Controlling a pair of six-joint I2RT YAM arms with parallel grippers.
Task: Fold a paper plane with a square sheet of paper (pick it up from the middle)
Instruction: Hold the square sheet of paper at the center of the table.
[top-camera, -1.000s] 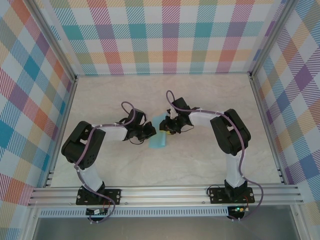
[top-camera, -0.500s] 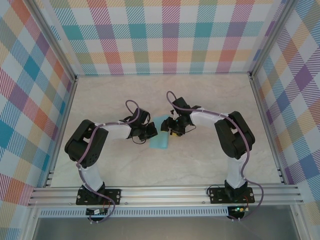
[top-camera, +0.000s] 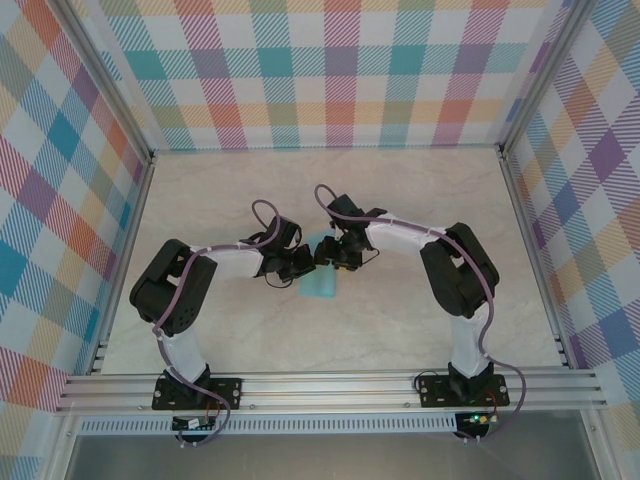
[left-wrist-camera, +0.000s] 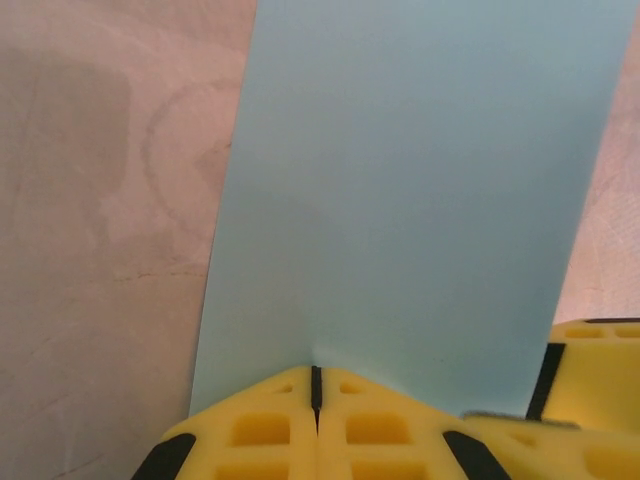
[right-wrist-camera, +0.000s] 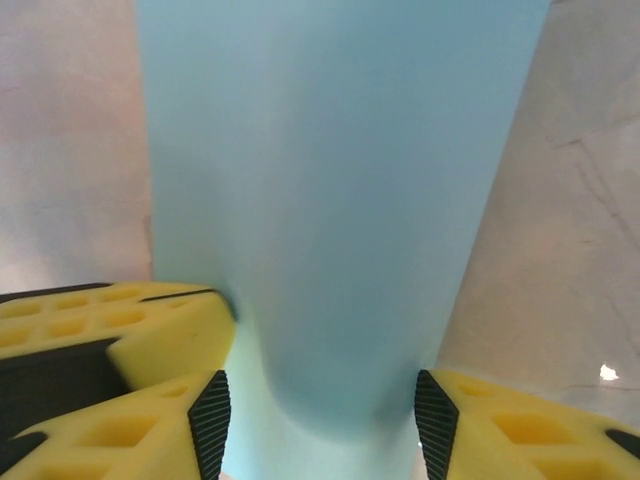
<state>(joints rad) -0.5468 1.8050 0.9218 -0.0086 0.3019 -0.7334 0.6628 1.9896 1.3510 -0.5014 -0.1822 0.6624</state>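
Observation:
The square sheet of paper (top-camera: 320, 284) is light blue and lies as a folded narrow strip on the table between my two grippers. My left gripper (left-wrist-camera: 316, 375) is shut, its yellow fingertips pinching the near edge of the paper (left-wrist-camera: 420, 180), which puckers slightly at the tips. My right gripper (right-wrist-camera: 322, 420) is open, one finger on each side of the paper (right-wrist-camera: 330, 180), which bulges up between them. In the top view the left gripper (top-camera: 303, 262) and right gripper (top-camera: 326, 254) almost meet over the strip's middle. No finished paper plane shape is visible.
The marble-patterned tabletop (top-camera: 420, 200) is ringed by plaid walls and an aluminium frame (top-camera: 330, 385) at the near edge. A right finger (left-wrist-camera: 590, 350) shows beside the left gripper, and a left finger (right-wrist-camera: 100, 320) sits close by the right gripper.
My right gripper has opened wider and swung left, closer to the left gripper, over the paper. The left gripper stays shut in nearly the same place.

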